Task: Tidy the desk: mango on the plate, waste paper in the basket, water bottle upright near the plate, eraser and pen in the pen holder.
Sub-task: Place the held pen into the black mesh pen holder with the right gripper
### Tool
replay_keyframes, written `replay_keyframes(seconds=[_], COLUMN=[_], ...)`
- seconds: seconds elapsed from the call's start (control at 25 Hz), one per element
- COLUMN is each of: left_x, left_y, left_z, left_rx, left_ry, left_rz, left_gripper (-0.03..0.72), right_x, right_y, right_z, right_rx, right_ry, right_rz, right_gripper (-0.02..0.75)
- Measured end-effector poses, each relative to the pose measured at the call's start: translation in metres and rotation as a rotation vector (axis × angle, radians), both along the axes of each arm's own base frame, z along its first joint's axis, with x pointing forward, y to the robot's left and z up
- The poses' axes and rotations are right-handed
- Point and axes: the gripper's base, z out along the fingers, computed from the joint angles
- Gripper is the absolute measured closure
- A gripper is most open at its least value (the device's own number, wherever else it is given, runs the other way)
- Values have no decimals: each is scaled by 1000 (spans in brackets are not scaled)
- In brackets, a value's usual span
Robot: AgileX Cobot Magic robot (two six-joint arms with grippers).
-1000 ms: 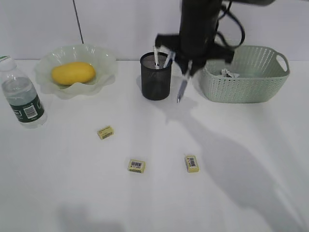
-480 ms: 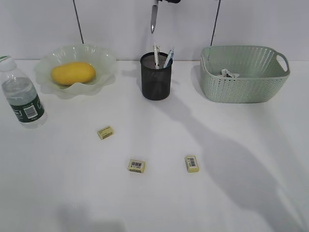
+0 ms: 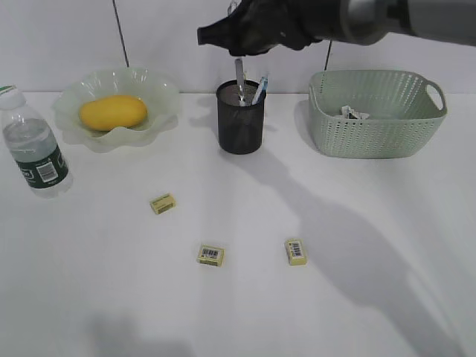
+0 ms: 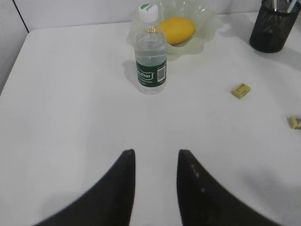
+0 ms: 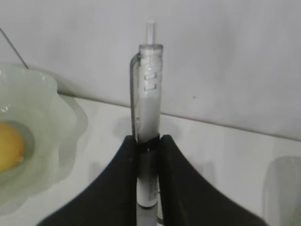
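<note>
My right gripper [image 3: 239, 55] hangs over the black mesh pen holder [image 3: 240, 126], shut on a clear pen [image 3: 239, 73] that points straight down, its lower end at the holder's mouth. In the right wrist view the pen [image 5: 146, 94] is clamped between the fingers of the right gripper [image 5: 148, 139]. Another pen [image 3: 259, 88] stands in the holder. The mango [image 3: 113, 111] lies on the green plate [image 3: 160, 93]. The water bottle [image 3: 33, 145] stands upright left of the plate. Waste paper [image 3: 353, 113] lies in the basket [image 3: 375, 130]. Three yellow erasers [image 3: 162, 203] [image 3: 211, 255] [image 3: 296, 251] lie on the desk. My left gripper [image 4: 155, 153] is open over bare desk.
The right arm stretches in from the upper right, above the basket. In the left wrist view the bottle [image 4: 150, 56] stands ahead, with the mango [image 4: 178, 29] behind it and the pen holder [image 4: 273, 26] at the far right.
The right gripper, low beside the holder a second ago, rose out of the top of the view with the pen and has come back down over the holder. The left gripper's view is unchanged.
</note>
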Motion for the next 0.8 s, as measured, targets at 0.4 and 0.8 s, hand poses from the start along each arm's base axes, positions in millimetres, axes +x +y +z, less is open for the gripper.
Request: replay_keyframes(seconds=[0.4, 0.8], left_x=[0, 0], left_y=[0, 0], left_z=[0, 0], left_rx=[0, -1], left_ry=[0, 0], left_rz=[0, 0], left_gripper=[450, 450], right_x=[-4, -14], right_y=[5, -5], right_z=[-15, -12], right_rx=[-38, -194], right_ry=[67, 158], right_rz=[24, 6], right_gripper=[517, 180])
